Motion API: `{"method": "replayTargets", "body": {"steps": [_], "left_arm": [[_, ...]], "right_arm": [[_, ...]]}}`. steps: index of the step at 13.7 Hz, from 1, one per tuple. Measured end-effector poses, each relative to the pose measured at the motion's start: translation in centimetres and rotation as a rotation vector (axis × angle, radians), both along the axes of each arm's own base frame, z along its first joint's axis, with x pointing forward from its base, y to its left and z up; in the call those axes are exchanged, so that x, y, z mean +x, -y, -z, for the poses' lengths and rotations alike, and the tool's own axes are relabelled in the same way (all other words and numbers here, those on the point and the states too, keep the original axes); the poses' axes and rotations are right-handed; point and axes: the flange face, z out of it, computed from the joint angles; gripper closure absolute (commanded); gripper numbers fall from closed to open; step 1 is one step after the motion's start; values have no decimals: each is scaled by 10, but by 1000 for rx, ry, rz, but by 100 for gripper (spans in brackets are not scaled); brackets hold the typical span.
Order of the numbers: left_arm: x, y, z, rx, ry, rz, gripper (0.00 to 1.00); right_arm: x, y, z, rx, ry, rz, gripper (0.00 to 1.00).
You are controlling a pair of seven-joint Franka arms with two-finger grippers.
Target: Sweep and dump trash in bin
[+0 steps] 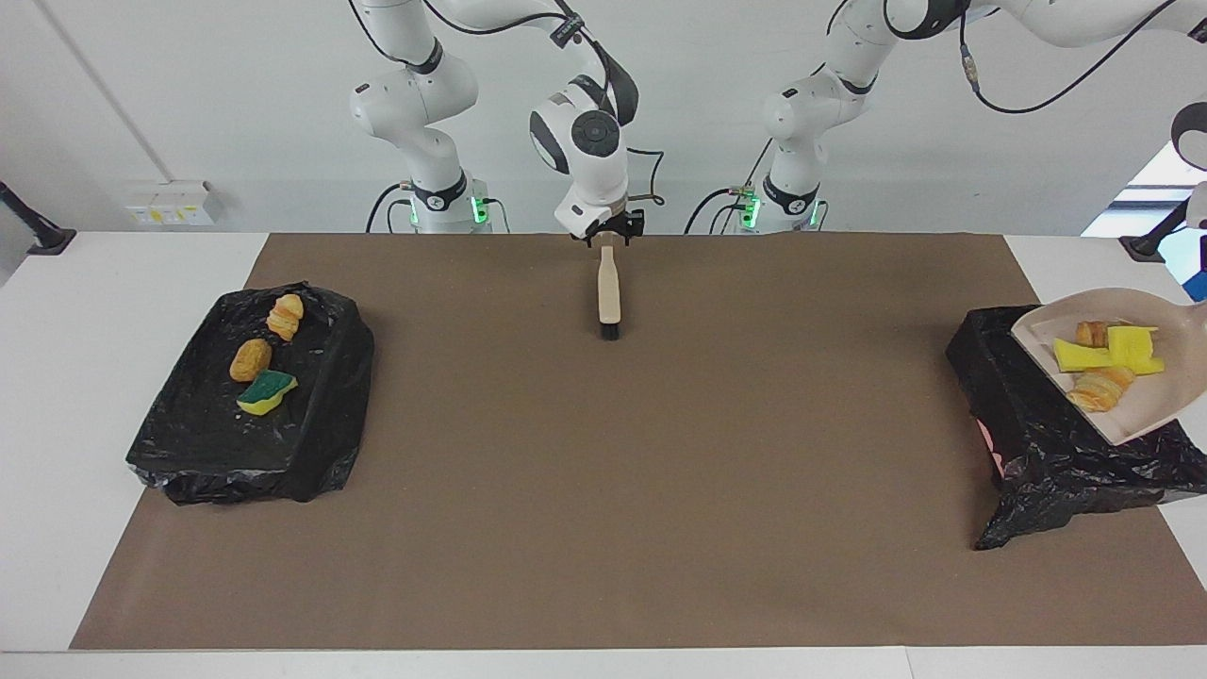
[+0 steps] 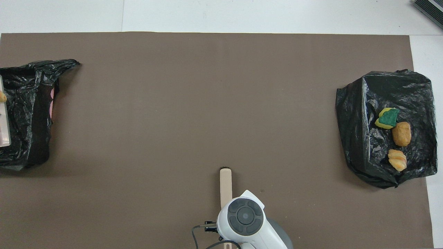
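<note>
The beige dustpan [image 1: 1162,401] hangs tilted over the black-bagged bin [image 1: 1042,434] at the left arm's end of the table. It carries trash: yellow sponge pieces [image 1: 1108,352] and golden-brown lumps [image 1: 1099,389]. Its handle runs out of the facing view, and my left gripper is out of view there. In the overhead view only a sliver of the dustpan [image 2: 3,128] shows over the bin [image 2: 24,114]. The brush [image 1: 608,292] lies on the brown mat close to the robots, bristles pointing away from them. My right gripper [image 1: 609,236] hovers open just above the handle's end.
A second black-bagged box [image 1: 236,443] sits at the right arm's end, with a green-backed sponge [image 1: 266,391] and two golden-brown lumps [image 1: 251,359] on it. The brown mat [image 1: 603,490] covers most of the white table.
</note>
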Motion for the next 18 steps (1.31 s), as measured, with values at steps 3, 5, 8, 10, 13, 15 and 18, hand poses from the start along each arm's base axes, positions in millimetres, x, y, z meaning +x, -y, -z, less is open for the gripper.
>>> {"method": "replayTargets", "body": {"steps": [3, 5, 8, 10, 13, 15, 18], "left_arm": [[5, -1, 4, 124, -70, 48, 100], [7, 2, 1, 192, -101, 75, 100], [5, 2, -8, 251, -134, 80, 100], [4, 2, -19, 269, -142, 68, 100], [3, 11, -43, 276, -145, 58, 100], [6, 25, -51, 275, -155, 56, 100], [14, 50, -56, 269, -155, 79, 100]], "right_arm": [[45, 23, -22, -12, 86, 33, 0], [87, 54, -43, -36, 140, 77, 0], [131, 93, -85, -92, 193, 114, 0], [150, 109, -110, -108, 234, 135, 0], [172, 141, -156, -136, 285, 181, 0], [185, 174, -199, -139, 290, 183, 0], [195, 220, -248, -143, 291, 197, 0]]}}
